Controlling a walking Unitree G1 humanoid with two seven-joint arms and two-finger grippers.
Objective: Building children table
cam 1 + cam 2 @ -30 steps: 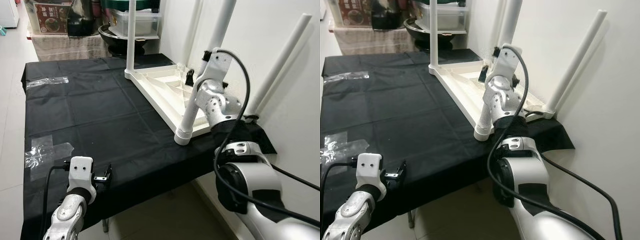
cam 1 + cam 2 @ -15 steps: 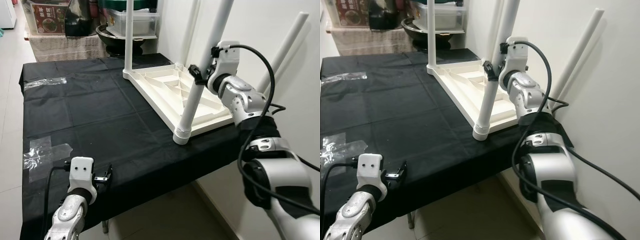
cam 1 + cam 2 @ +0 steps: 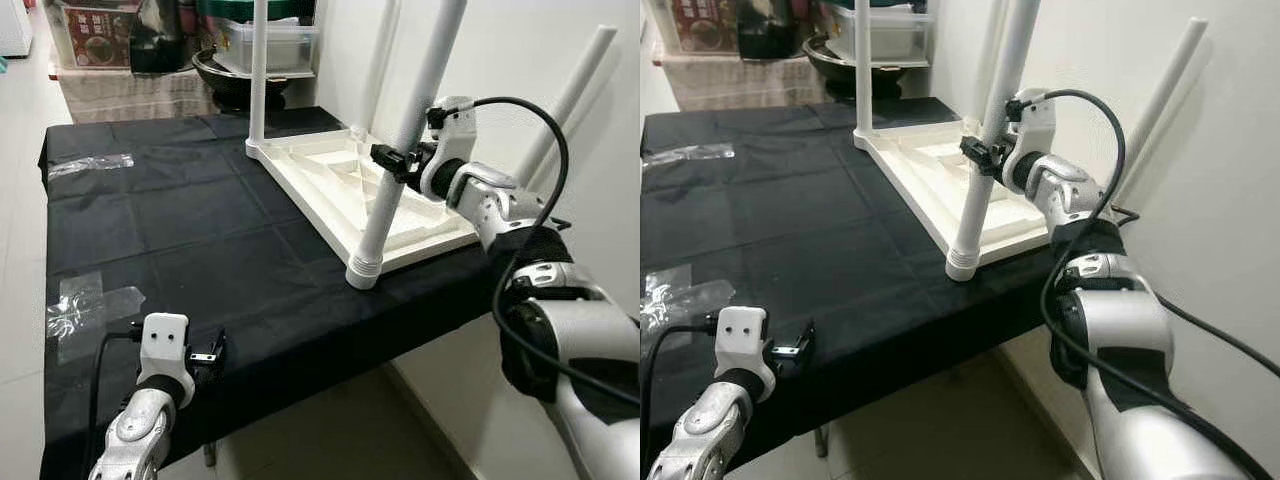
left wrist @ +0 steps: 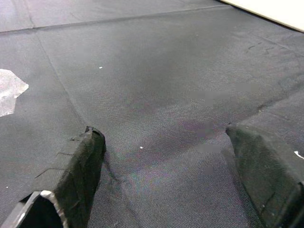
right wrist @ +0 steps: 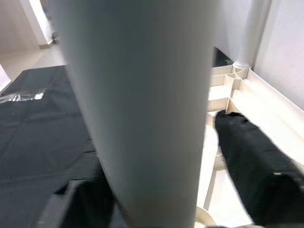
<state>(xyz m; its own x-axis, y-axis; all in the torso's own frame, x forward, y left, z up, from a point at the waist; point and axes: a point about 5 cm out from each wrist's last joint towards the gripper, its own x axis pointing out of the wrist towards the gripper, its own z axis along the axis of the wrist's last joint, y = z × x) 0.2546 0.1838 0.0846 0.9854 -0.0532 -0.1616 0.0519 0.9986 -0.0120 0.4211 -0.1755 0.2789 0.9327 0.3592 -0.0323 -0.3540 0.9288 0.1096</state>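
White plastic tabletop [image 3: 340, 185] lies upside down on the black cloth [image 3: 180, 230], at the far right side by the wall, w/ its ribbed underside facing up. Legs counted: 4 white ones. The near leg [image 3: 395, 170] stands in the front corner socket w/ its ribbed collar at the base; the back-left leg [image 3: 257, 75] stands upright in the far corner; a third leg [image 3: 378, 60] rises behind near the wall; the fourth leg [image 3: 565, 100] stands at the right corner, tilted toward the wall.

Progress, as a judgement: all 4 legs look placed, so the job seems mostly done. Prob. left: seating/tightening the near leg, then flipping the table upright. Can't tell how firmly any leg is seated.

Right gripper [image 3: 400, 164] is at the near leg about mid-height, fingers straddling it one each side, open around the shaft per the wrist view. Left gripper [image 3: 207, 355] rests low at the cloth's front edge, fingers spread apart, holding nothing.

Also 2 patches of clear tape [image 3: 85, 300] on the cloth.
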